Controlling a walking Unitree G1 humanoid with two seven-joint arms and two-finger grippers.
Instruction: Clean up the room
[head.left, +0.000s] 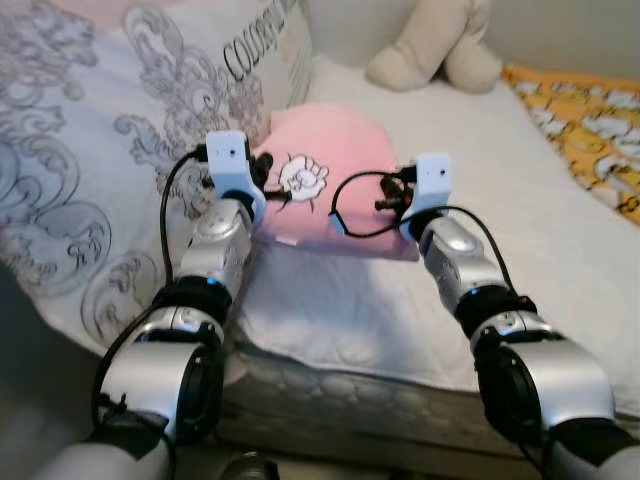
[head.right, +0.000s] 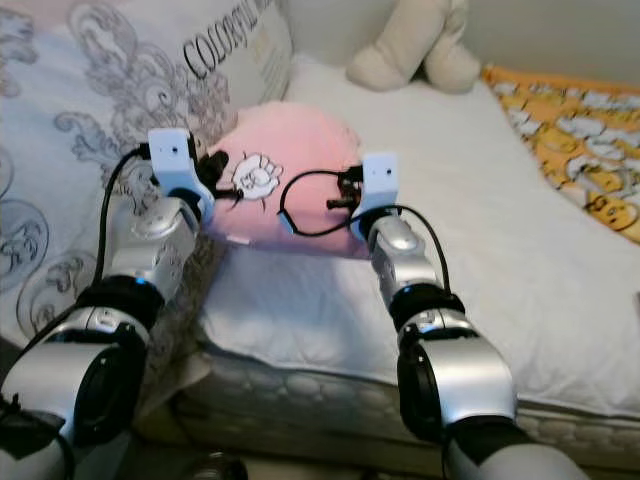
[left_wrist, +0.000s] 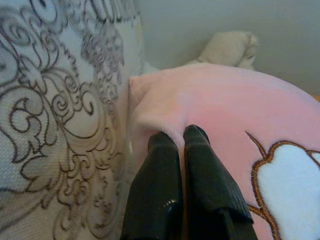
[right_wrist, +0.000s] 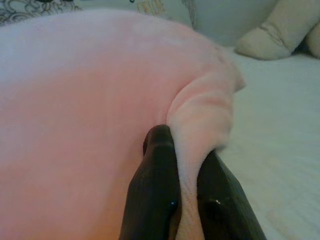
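Above the white bed (head.left: 540, 200), a pink cushion (head.left: 330, 150) is held between the two grippers, its long axis running across from one to the other and its face with the white fist emblem (head.left: 302, 176) turned up toward the camera. Left gripper (left_wrist: 181, 136) has its jaws closed tight on a fold of the cushion's edge, next to a patterned pillow (head.left: 90, 140). Right gripper (right_wrist: 187, 145) pinches a pleat of pink fabric at the opposite edge, jaws nearly closed around it. Beyond both jaws, a beige plush toy (head.left: 435, 45) sits at the bed's far end.
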